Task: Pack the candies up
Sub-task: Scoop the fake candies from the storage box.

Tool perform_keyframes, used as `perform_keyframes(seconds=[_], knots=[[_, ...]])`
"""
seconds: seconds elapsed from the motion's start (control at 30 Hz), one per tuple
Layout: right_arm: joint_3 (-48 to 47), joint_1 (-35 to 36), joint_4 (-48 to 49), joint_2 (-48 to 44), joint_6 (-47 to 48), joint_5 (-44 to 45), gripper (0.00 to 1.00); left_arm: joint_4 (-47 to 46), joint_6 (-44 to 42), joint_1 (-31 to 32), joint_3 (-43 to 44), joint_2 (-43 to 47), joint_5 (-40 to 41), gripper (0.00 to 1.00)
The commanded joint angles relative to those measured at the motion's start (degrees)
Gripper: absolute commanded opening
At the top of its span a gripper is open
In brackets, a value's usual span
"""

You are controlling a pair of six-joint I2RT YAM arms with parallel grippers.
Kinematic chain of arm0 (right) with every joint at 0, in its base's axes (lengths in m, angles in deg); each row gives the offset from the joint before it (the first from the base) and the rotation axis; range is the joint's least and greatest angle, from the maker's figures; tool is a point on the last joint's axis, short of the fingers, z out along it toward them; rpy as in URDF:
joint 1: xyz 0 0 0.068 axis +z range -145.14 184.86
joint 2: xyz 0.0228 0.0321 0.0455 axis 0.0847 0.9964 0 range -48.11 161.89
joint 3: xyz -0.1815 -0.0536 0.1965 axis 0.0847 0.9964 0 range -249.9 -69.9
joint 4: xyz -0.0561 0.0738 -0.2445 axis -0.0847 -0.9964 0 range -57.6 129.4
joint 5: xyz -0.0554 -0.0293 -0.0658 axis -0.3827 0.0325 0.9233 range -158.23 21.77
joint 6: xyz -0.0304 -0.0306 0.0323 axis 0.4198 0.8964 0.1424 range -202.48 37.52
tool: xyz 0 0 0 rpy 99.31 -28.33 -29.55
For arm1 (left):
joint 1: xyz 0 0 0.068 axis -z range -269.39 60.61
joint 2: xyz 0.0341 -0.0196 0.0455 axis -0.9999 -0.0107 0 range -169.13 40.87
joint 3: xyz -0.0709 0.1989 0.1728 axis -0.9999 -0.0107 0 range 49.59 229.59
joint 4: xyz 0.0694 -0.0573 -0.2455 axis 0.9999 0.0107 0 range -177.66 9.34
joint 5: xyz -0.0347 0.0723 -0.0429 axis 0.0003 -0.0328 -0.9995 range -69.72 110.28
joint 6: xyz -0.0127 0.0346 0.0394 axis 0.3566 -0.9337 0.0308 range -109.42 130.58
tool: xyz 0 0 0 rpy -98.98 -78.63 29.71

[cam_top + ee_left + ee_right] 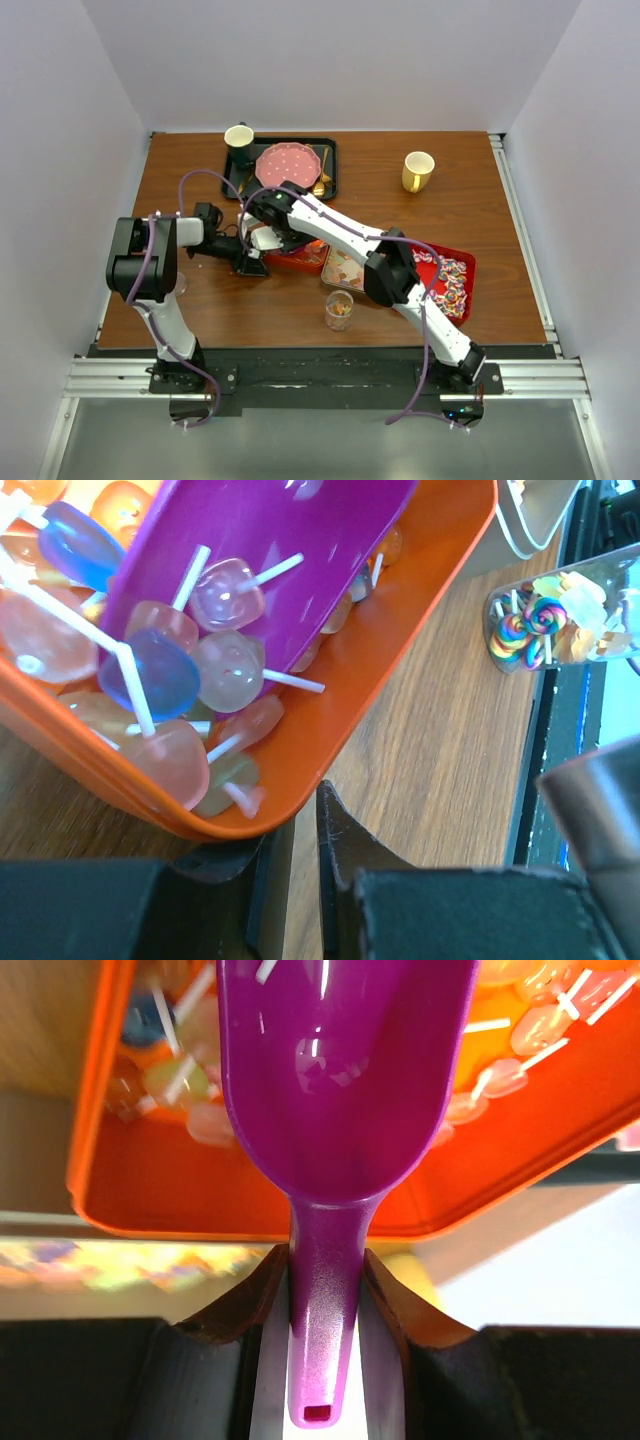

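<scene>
Purple plastic sits clamped in the right pincer [325, 1262], which grips the handle of the purple scoop [340, 1090] so its bowl can dig into the orange tray [400, 630]. The left pincer [295, 818] is against the outside of the tray, apparently to steady it, though whether it is shut is unclear. The candies [150, 675], stick lollipops, crowd the scoop's mouth inside the tray. Beside the tray, a clear cup [560, 620] stands part-filled on the desk [430, 780].

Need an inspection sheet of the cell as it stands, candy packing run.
Surface: wooden table, bare between items.
Job's things: candies on sticks in the orange tray; more in the red tray and the clear cup.
Clutter: black tray with pink plate; yellow mug.
Grippers: right end effector shut on the purple scoop, scoop in the orange tray; left end effector at that tray's rim, outside it, whether shut unclear.
Cables: purple cables looped along both arms.
Surroundings: white walls; metal rail at near edge.
</scene>
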Motion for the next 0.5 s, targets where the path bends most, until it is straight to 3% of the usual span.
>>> perform_keyframes(seconds=[0.0, 0.07, 0.33, 0.47], knots=[[2.9, 1.2, 2.2, -0.7, -8.5, -14.8, 0.0, -1.4, -5.1, 1.8, 1.0, -1.3, -2.5, 0.2], [7.9, 1.2, 7.2, -2.9, -8.5, -17.3, 0.0, -1.1, -5.5, 1.7, 1.1, -1.4, -2.8, 0.19], [7.1, -0.2, 8.1, -2.2, -12.5, -24.6, 0.0, 2.1, -7.4, 1.2, 2.6, -2.1, -3.4, 0.19], [11.7, -2.3, 14.7, -4.6, -15.1, -29.9, 0.0, 2.6, -7.4, 0.7, 3.1, -2.4, -3.2, 0.19]])
